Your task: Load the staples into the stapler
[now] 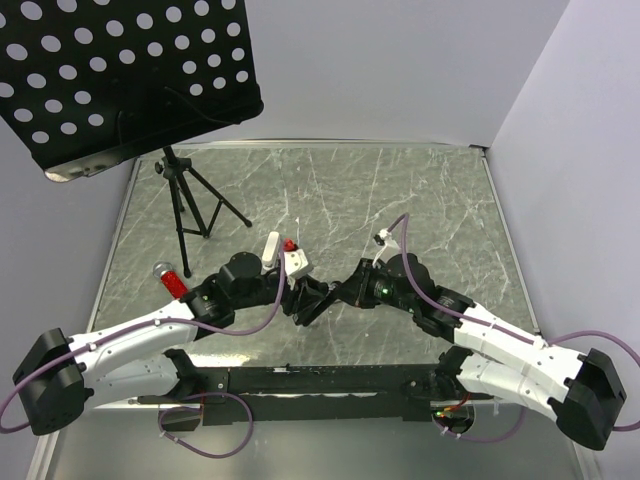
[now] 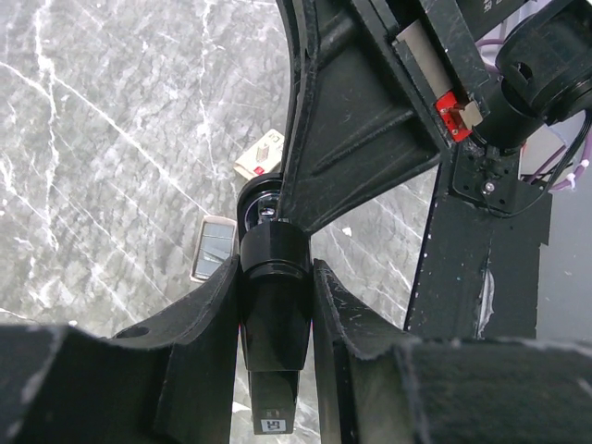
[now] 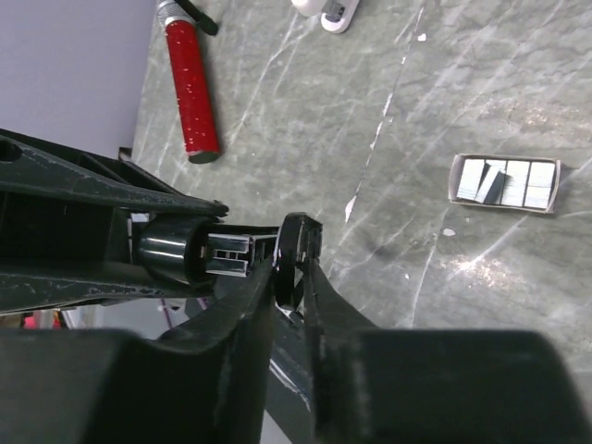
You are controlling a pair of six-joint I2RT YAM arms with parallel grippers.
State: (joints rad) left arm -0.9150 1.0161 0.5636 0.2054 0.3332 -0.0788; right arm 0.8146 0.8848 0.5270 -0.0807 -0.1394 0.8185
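Observation:
My left gripper (image 2: 277,277) is shut on the black stapler (image 2: 275,319) and holds it up over the table. The stapler's metal magazine (image 3: 225,255) sticks out of its body. My right gripper (image 3: 294,268) pinches the black end piece (image 3: 300,242) at the tip of that magazine. The staples lie on the table below. In the left wrist view they show as a pale box with red-brown print (image 2: 259,154) and a greyish see-through rectangle (image 2: 214,246). An open tray of staple strips (image 3: 505,181) appears in the right wrist view. From above, both grippers (image 1: 305,300) (image 1: 336,294) meet mid-table and hide the staples.
A red cylinder (image 1: 172,283) (image 3: 191,91) lies left of the arms. A black perforated board (image 1: 130,80) on a tripod (image 1: 186,208) stands at the back left. A white object (image 3: 330,11) shows at the top edge of the right wrist view. Grey walls enclose the marble table (image 1: 420,200).

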